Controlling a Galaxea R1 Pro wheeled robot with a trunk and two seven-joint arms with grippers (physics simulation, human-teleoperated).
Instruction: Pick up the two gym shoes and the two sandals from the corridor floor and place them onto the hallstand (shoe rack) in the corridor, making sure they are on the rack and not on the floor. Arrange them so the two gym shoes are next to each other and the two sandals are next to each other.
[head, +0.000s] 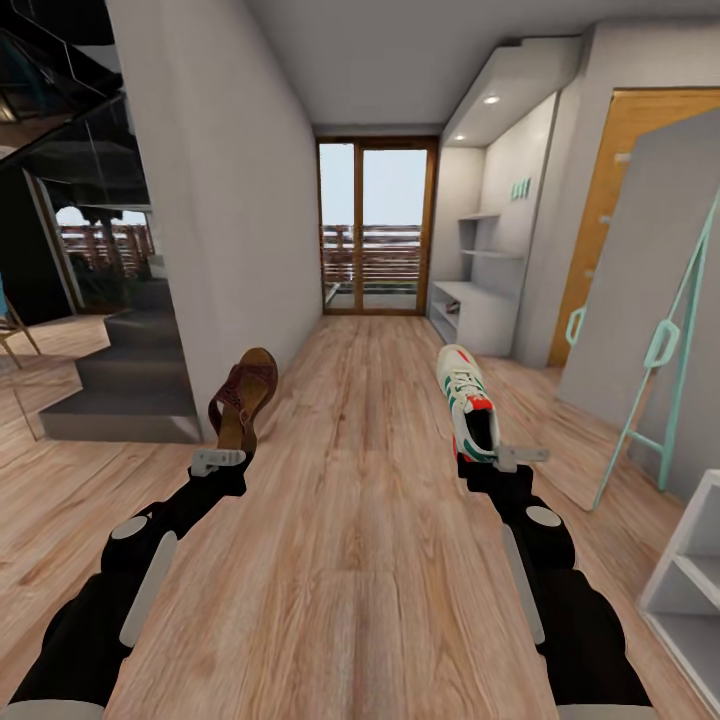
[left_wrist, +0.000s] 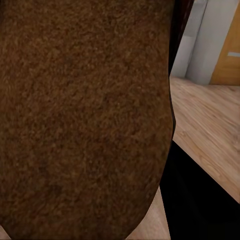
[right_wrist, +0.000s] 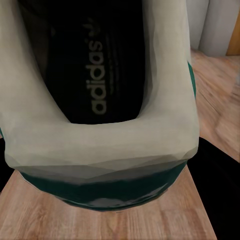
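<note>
Transit along the corridor, one shoe carried in each pincer.

Left pincer is clamped on a sandal; right pincer is clamped on a gym shoe, both clear of the corridor floor. Hallstand stands ahead against the right wall. Advice: keep grips level and approach centrally. Judged hazards: the leaning panel at right, the wall corner at left.

Head view: high, facing down the corridor floor over both arms. Wrist views: very close, on the sandal and gym shoe, both also in head view.
</note>
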